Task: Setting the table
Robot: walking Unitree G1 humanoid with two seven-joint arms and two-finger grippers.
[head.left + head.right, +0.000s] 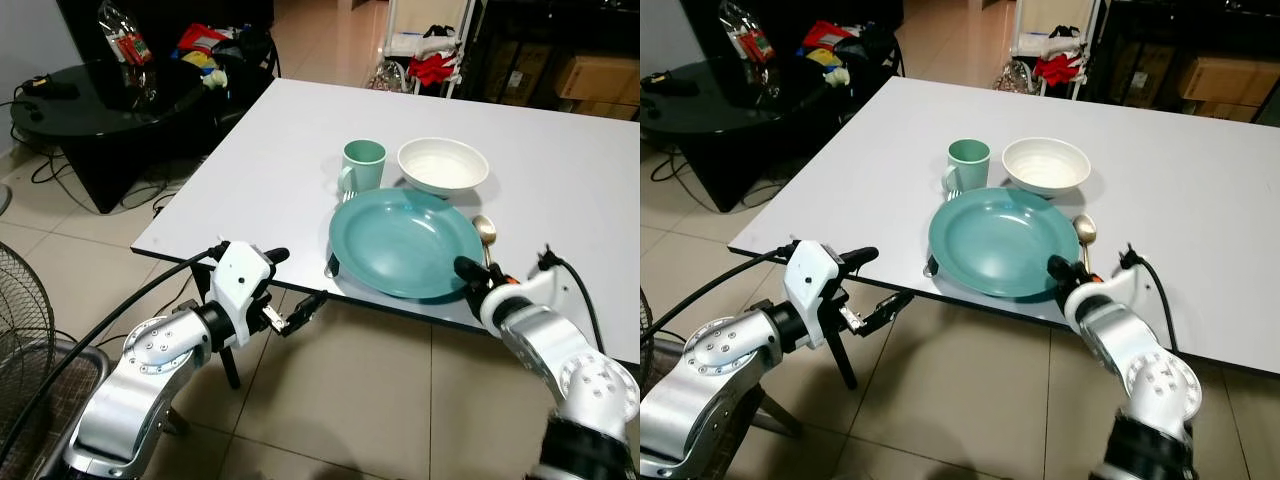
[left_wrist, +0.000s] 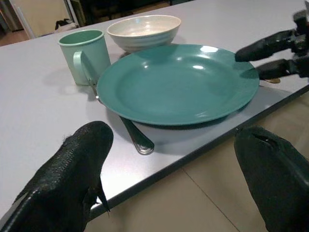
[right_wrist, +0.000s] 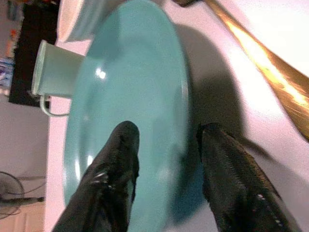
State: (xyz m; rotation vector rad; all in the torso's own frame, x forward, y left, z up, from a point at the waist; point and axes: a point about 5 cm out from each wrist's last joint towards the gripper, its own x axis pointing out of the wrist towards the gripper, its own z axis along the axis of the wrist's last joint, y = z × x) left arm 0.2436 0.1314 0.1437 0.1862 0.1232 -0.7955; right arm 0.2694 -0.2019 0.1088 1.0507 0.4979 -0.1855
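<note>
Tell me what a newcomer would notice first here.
The big teal plate sits near the front edge of the white table, with the right gripper at its rim, one finger above it and one below. Behind it stand a green mug and a white bowl, and a gold spoon lies at the plate's right. The left gripper hovers open off the table's edge.

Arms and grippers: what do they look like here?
Both arms are silver, rounded segments with screw-ringed joints and black cables. The left gripper has a white housing and long black fingers with a textured surface. The right gripper has matching black fingers.
</note>
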